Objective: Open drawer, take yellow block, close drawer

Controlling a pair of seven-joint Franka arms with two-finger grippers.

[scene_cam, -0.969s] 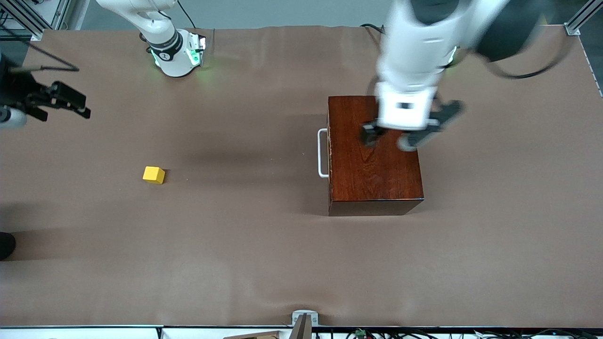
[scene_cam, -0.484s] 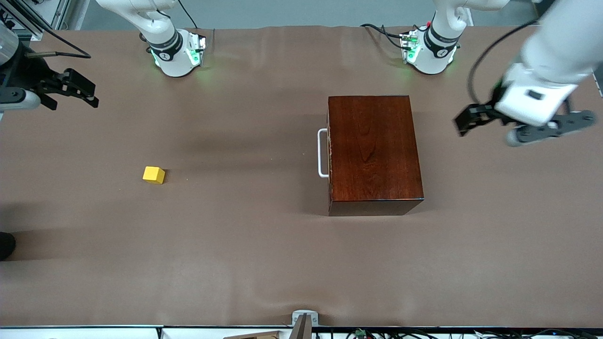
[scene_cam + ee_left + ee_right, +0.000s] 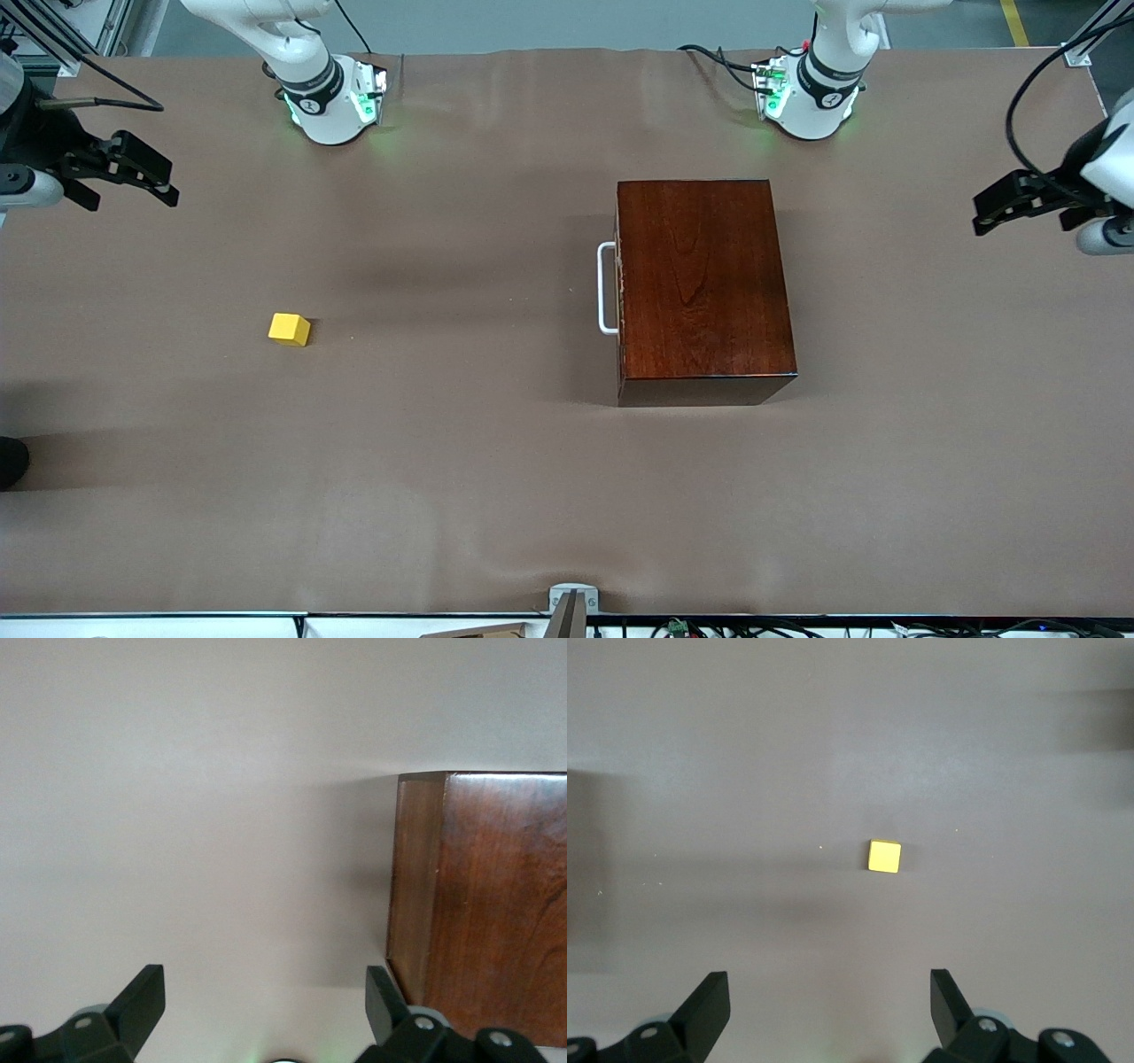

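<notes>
A brown cloth covers the counter from end to end, with the two arm bases standing along its farthest edge from the front camera. Toward the left arm's end sits a glossy reddish-brown wooden box; its drawer is pushed fully in, so only the thin front edge shows, and the white bar handle sticks out on the side facing the right arm's end. The yellow block lies alone on the cloth toward the right arm's end, well apart from the box and a little nearer the front camera than the handle. The right hand hangs in the air over that end of the counter, its two black fingers spread wide and holding nothing; its wrist view looks down on the block between them. The left hand hovers over the other end, past the box, fingers likewise wide apart and empty, with a corner of the box in its wrist view.
</notes>
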